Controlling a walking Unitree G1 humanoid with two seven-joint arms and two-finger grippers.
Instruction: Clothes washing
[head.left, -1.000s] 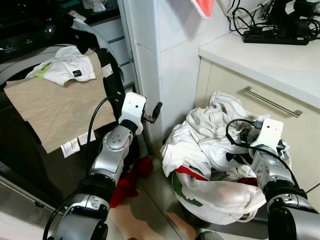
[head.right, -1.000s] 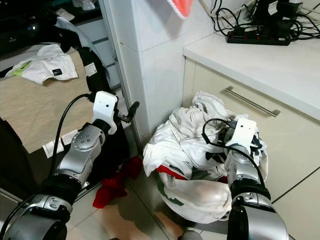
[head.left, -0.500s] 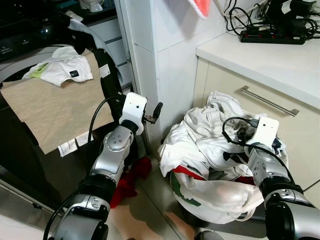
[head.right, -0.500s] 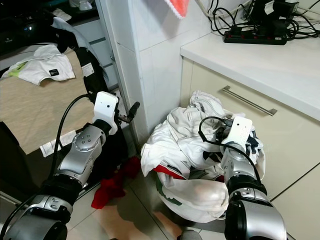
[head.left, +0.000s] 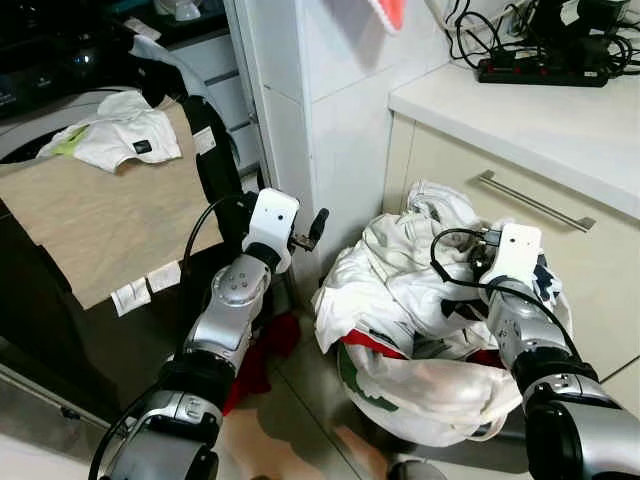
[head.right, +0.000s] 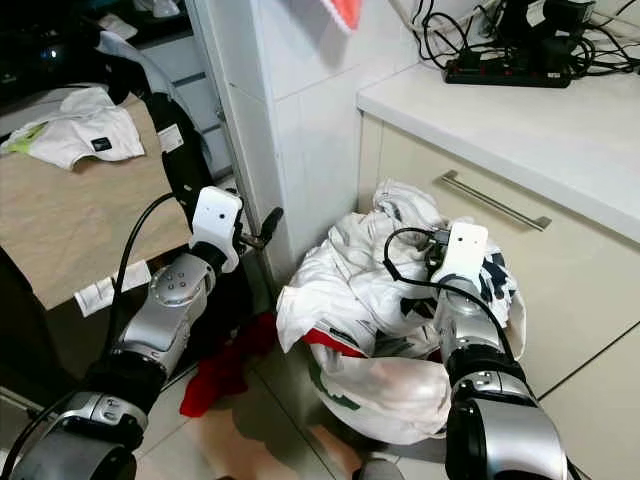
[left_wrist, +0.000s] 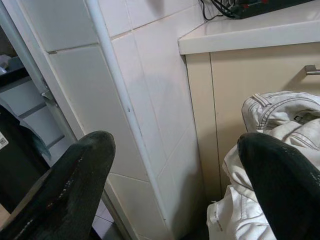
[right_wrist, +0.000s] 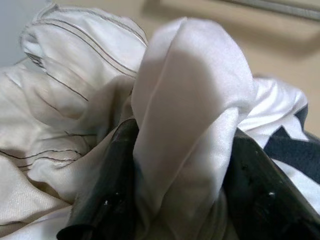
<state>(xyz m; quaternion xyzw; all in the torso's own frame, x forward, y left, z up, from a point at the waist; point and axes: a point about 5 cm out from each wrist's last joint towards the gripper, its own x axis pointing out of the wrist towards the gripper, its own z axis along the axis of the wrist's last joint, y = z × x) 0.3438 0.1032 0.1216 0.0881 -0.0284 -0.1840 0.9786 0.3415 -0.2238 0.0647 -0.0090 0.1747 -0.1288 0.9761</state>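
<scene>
Left eye view: the task looks early. The heap of white and cream laundry (head.left: 420, 290) sits in a laundry basket on the tiled floor (head.left: 300, 400) against the beige cabinet front (head.left: 470, 200), under the white worktop (head.left: 520, 110). The black washing machine (head.left: 60, 300) stands at the robot's left, draped with a tan cloth (head.left: 110, 220) and a small white garment (head.left: 115, 140); a red garment (head.left: 262, 355) lies on the floor by its base. Judging from this, most loading is not yet done.

Right gripper (right_wrist: 175, 165): the wrist view shows its two fingers closed around a fold of white fabric (right_wrist: 190, 100) at the top of the heap, near the cabinet side.

Left gripper (left_wrist: 185, 180): fingers spread wide apart, holding nothing, hanging between the machine and the white tiled pillar (head.left: 320, 120).

Against the earlier frames: the whole picture has shifted slightly, so the camera moved. The right arm has moved slightly up and to the left; the left arm's pose is about unchanged. The heap has not lifted.
</scene>
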